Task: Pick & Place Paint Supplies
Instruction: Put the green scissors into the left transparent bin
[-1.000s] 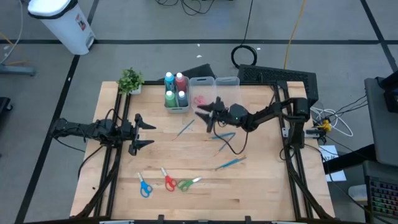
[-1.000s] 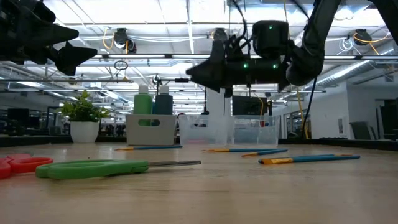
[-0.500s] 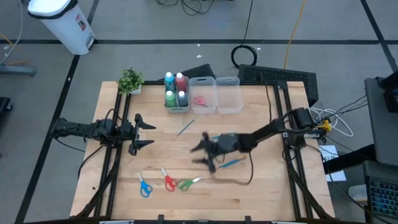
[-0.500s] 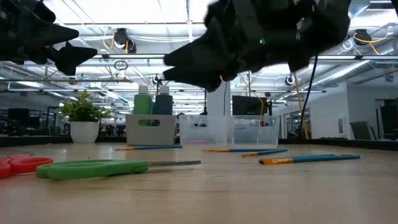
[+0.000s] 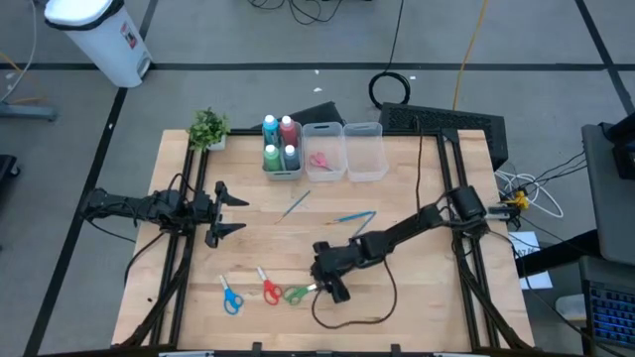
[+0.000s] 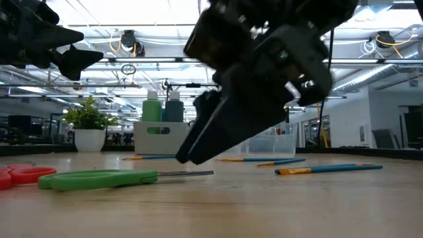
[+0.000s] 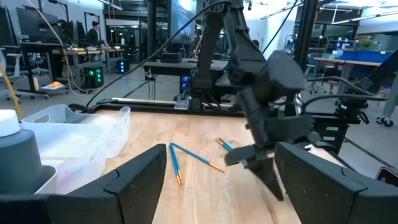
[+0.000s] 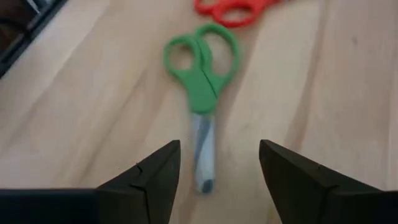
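Swung down from the bins at upper centre of the overhead frame to the lower centre within the last second — right gripper (image 5: 327, 280) now low over the green scissors (image 5: 296, 293). Jaws parted and empty, tips straddling the blade end, handles pointing away past them in the right wrist view (image 8: 200, 68). No contact visible yet; likely lining up for a pinch on the blades.

Just beside the green pair: red scissors (image 5: 269, 290), then blue scissors (image 5: 230, 297), all in a row at lower left of the overhead frame. Three loose pairs, then, left to collect.

Further out, toward the middle of the table (image 5: 417, 317): thin brushes lying flat — one near the centre (image 5: 296, 204), another to its right (image 5: 354, 215). More may lie under the right arm; cannot tell from above.

At upper centre, a row of three bins, the right two clear. Left bin (image 5: 283, 171) already holding four paint bottles (image 5: 279, 143) upright. Middle bin (image 5: 323, 175) holding the pink scissors (image 5: 318, 160). Right bin (image 5: 365, 175) looking empty.

So: bottles done, one pair of scissors done, three pairs and the brushes outstanding — roughly halfway, as a judgement.

Left gripper (image 5: 226, 213) parked at middle left of the overhead frame, jaws wide and holding nothing, unchanged from a second ago. Potted plant (image 5: 208, 128) at the upper left corner of the table, untouched.
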Action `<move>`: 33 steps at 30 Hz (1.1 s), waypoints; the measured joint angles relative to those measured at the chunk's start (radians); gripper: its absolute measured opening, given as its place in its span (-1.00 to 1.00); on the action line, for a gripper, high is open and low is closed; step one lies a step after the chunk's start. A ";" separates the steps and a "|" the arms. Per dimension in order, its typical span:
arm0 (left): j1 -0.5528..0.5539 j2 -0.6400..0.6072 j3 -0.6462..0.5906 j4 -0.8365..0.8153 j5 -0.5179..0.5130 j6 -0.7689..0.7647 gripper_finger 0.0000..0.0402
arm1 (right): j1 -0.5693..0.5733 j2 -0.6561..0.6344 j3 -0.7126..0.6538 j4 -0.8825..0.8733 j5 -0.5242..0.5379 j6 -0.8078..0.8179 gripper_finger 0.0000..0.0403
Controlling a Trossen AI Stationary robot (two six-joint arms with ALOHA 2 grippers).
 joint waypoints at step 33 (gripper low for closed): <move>0.000 0.000 0.000 0.002 0.000 0.000 0.53 | 0.029 0.017 -0.001 0.038 0.432 0.034 -0.14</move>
